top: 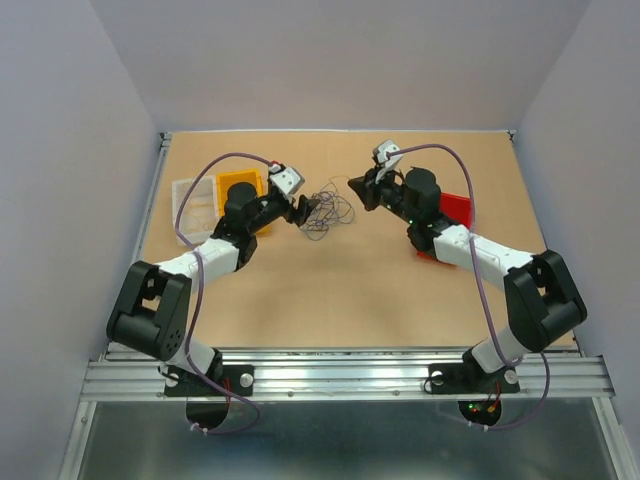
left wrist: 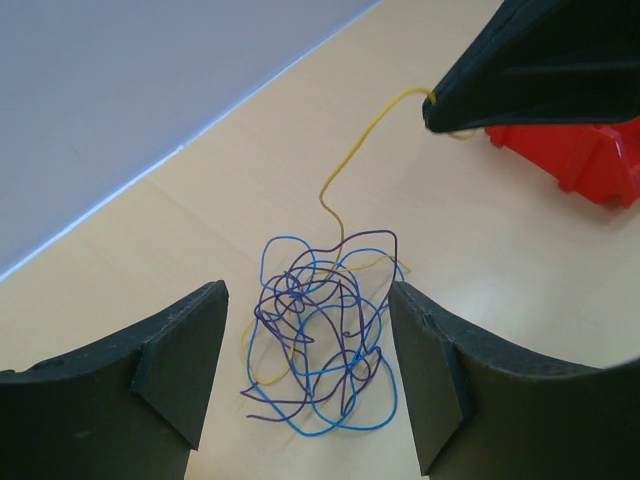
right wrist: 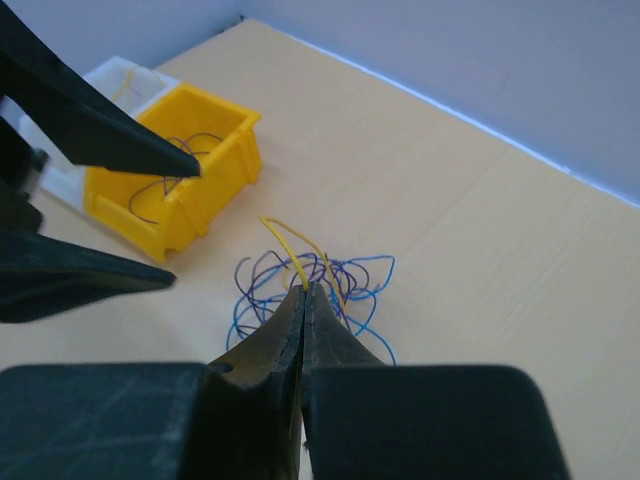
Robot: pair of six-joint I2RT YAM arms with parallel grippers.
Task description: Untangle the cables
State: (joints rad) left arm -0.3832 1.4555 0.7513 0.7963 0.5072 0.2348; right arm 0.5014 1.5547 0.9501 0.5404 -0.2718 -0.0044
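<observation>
- Two risks stand out. If your right pincer (right wrist: 303, 290) draws the yellow strand (left wrist: 345, 170) away while nothing pins the rest, the whole knot of cables (left wrist: 320, 340) will likely drag across the bench (top: 330, 300) instead of loosening.
- Pull too sharply and the loops could cinch tighter, or the thin strand could slip out of the tips.
- Close your left pincer (left wrist: 307, 330) where it is and it will shut on air, well above the heap.
- Right pincer: clenched, tips together on the yellow strand, which rises from the heap.
- Left pincer: released, jaws wide, high above the heap. It holds nothing and touches no wire.
- The cables lie on the bench between the arms, near the yellow bin (right wrist: 215, 140).
</observation>
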